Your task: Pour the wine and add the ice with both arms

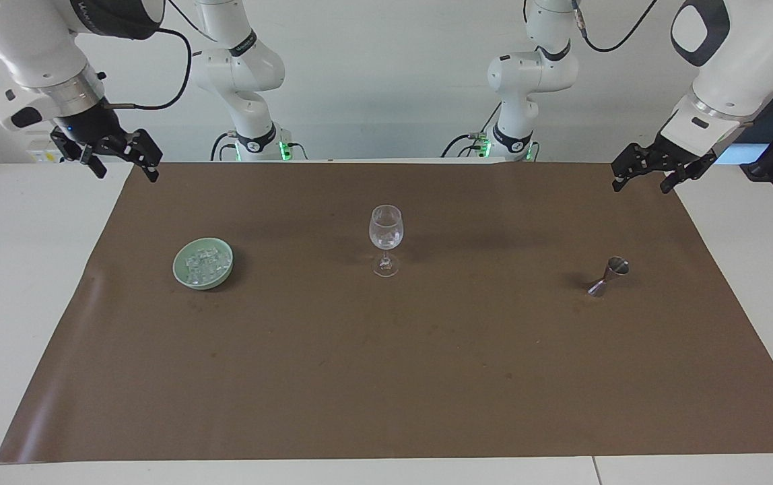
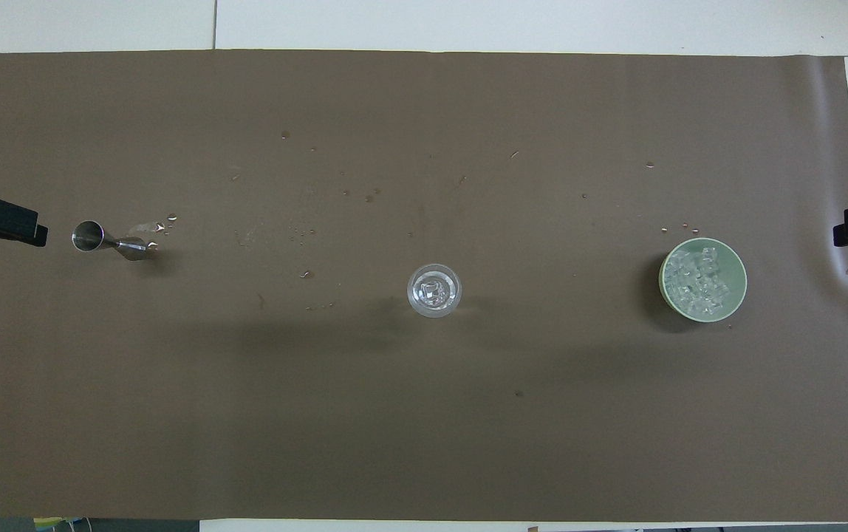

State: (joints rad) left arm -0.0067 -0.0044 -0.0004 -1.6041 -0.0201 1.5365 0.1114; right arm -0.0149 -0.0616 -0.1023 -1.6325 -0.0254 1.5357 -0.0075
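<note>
Matt brown paper-like sheet [image 1: 386, 377] over a smooth white desk [image 1: 16, 269], clear glossy wine glass [image 1: 386, 232], shiny metal jigger [image 1: 607, 277], glazed pale green bowl [image 1: 223, 274], glassy translucent ice [image 1: 203, 263], glossy white plastic-looking arms [image 1: 730, 74], matt black tools.

Facing view: camera high across the table, looking back at both arm bases and down over the whole brown mat [image 1: 386, 377]; set well back, white table [image 1: 16, 283] showing at each end. Overhead view: camera high above the robots' end, aimed forward and steeply down, nearer in, mat filling almost the frame. The two sit half a turn apart. Shared ground: mat, wine glass [image 1: 386, 240] at centre, green bowl [image 1: 203, 263], metal jigger [image 1: 607, 277].
</note>
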